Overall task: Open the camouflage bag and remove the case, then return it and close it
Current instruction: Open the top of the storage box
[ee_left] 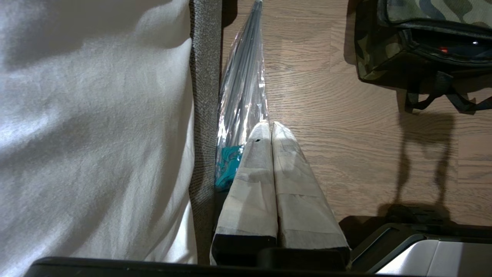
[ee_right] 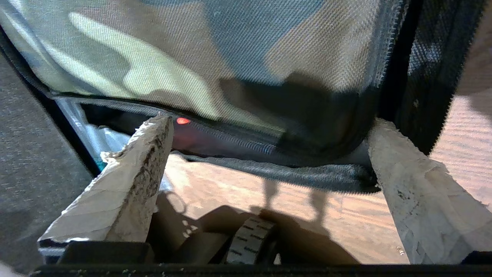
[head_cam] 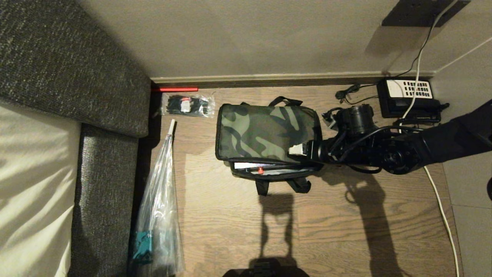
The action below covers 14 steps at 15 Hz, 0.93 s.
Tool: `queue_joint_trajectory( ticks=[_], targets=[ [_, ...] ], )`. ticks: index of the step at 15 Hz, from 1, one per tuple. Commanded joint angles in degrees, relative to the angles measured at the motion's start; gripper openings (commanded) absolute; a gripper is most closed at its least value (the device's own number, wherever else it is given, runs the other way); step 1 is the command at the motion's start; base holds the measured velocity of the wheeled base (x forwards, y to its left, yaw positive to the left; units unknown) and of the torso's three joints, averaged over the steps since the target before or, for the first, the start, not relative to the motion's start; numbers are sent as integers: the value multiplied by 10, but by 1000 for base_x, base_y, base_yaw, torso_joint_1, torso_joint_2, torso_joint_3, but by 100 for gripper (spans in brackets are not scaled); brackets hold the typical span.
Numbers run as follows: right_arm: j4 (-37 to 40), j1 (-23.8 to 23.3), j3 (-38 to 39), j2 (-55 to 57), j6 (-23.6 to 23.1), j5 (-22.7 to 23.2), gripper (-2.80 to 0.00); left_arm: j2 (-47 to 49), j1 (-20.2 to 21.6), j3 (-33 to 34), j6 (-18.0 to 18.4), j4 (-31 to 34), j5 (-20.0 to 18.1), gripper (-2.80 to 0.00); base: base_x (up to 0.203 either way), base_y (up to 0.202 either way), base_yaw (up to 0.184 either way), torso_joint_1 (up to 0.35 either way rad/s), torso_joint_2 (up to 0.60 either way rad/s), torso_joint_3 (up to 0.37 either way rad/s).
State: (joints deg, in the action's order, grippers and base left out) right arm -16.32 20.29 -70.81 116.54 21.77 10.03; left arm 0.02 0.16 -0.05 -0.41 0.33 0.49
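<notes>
- The right gripper [head_cam: 303,151], with pale taped fingers [ee_right: 127,184], is standing spread wide at the right front corner of the boxy soft camouflage bag [head_cam: 267,130], which has a green-brown-black top panel and black straps.
- In the right wrist view the two fingers are lying well apart on either side of that corner, and nothing is being pinched between them; whether they are touching the fabric I cannot tell.
- The bag is sitting on the brown wooden floor [head_cam: 238,215], between a folded transparent umbrella [head_cam: 159,207] and a black desk telephone with white keypad [head_cam: 409,98].
- The zipper is standing partly open along the front edge, and a small red spot is showing inside the gap.
- The left gripper [ee_left: 272,130] is hanging parked beside the grey sofa [ee_left: 205,77], its pale fingers pressed together and holding nothing.
- Only the left wrist view is showing the white sheet [ee_left: 96,134] closely; only the head view is showing the telephone.
</notes>
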Motion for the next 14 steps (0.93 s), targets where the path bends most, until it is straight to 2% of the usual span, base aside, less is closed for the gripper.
queue_joint_trajectory(
  ticks=[1,4,8,14],
  targets=[
    [-3,2,1,13,5,0,0,-1,0,0,0,0,0,-280,0,0,0,0,0,0],
    [-59,4,4,19,42,1,0,-1,0,0,0,0,0,-280,0,0,0,0,0,0],
    [-132,15,7,16,160,-1,0,-1,0,0,0,0,0,-280,0,0,0,0,0,0],
    [-144,20,2,15,167,-1,0,-1,0,0,0,0,0,-280,0,0,0,0,0,0]
  ],
)
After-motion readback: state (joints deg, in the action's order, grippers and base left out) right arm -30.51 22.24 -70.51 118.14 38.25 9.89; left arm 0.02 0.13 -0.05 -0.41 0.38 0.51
